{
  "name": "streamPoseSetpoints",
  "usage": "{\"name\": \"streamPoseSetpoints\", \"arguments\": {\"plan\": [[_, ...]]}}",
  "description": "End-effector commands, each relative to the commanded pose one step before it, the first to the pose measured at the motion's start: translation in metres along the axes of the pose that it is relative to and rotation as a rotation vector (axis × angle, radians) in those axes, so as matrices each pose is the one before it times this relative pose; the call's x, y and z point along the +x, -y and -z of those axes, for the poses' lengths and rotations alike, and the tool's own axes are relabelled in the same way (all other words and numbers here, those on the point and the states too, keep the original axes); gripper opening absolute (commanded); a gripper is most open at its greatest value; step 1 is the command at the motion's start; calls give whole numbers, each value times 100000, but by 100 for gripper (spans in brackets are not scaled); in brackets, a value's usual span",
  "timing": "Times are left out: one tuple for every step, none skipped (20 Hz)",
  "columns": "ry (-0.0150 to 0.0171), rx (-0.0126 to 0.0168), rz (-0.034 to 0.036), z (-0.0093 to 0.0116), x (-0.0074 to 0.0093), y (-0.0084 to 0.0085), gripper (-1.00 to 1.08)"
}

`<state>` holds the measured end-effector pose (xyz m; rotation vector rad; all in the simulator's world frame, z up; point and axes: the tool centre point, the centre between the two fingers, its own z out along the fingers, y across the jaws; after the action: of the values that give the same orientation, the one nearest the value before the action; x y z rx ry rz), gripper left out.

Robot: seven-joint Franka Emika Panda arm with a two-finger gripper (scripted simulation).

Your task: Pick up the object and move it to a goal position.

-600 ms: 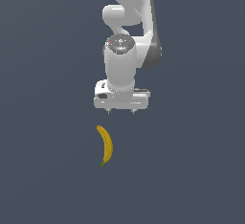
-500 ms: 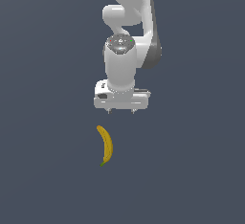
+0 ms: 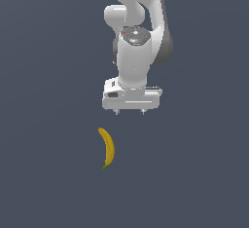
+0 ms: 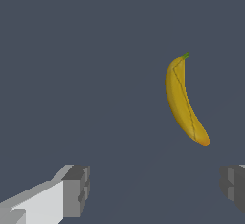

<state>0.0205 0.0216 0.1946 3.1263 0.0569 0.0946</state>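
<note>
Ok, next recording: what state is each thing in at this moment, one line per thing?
banana: lying flat on the surface, free, nothing touching it.
gripper: open, empty, above the surface and off to one side of the banana, not yet over it.
fingers: spread wide apart, nothing between them.

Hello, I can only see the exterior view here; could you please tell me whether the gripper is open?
Observer: Yes, the gripper is open; the wrist view shows its two fingers wide apart with nothing between them.
Operator: Is the banana lined up between them?
Observer: No, the banana lies beyond the fingertips, nearer one finger than the other.
Operator: Is anything touching it?
Observer: No, it lies alone on the dark surface.
</note>
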Motion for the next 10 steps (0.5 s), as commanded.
{"name": "streamPoseSetpoints", "arguments": {"plan": [[5, -76, -48, -8, 0, -67, 100], [96, 18, 8, -93, 32, -95, 100], [80, 9, 112, -109, 67, -96, 100], [68, 3, 196, -128, 99, -110, 100], [69, 0, 267, -155, 130, -132, 100], [86, 1, 334, -190, 155, -153, 100], [116, 7, 360, -230, 173, -193, 100], [148, 14, 387, -272, 188, -233, 100], [173, 20, 424, -311, 205, -270, 100], [187, 24, 486, -348, 225, -297, 100]]}}
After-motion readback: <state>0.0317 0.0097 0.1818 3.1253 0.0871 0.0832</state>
